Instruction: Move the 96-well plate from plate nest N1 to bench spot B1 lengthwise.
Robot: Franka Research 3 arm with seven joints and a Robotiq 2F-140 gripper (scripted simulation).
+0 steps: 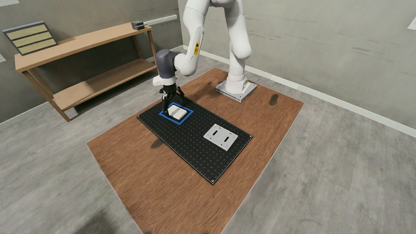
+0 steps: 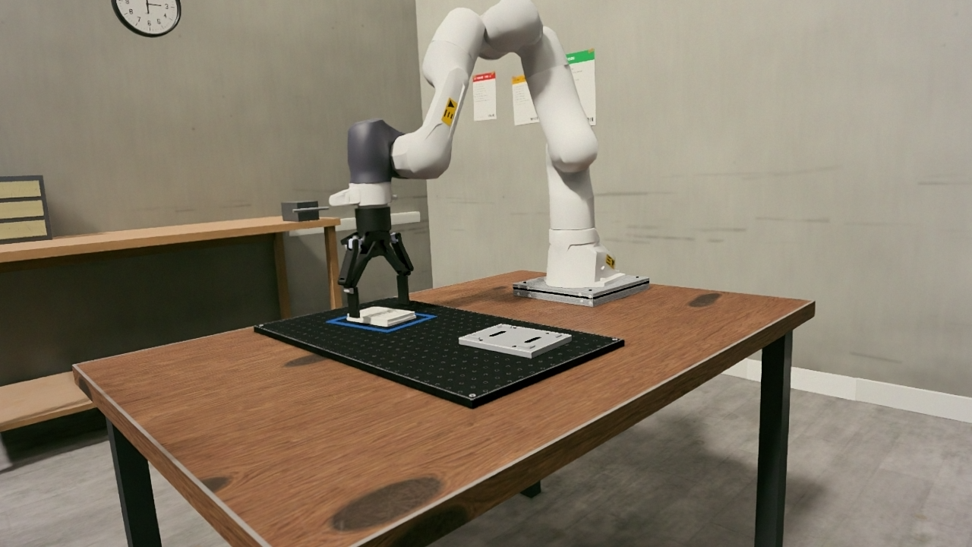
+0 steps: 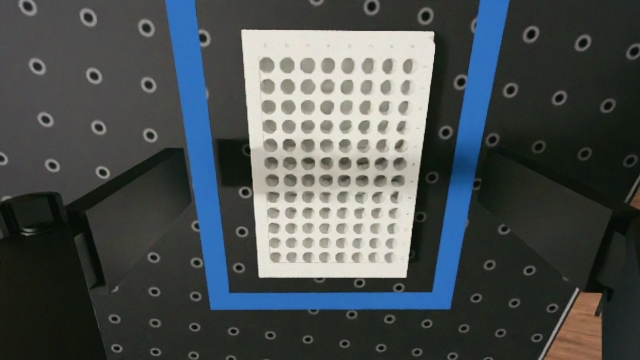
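- 96-well plate: flat on the black perforated board, wells up, inside the blue taped outline. Long side runs along the outline's long side.
- Wrist view: tape visible on three sides, plate apart from it on each; far end of the outline out of frame.
- Gripper: fingers wide open, one either side of the plate, apart from it, pointing down. Nothing gripped.
- Plate nest: light grey, two dark slots, nothing seated. Same board, right of the outline and nearer.
- Board lies on the wooden table.
- Arm base plate: far side of the table, beyond the board.
- Wooden workbench: far left, dark box on top.
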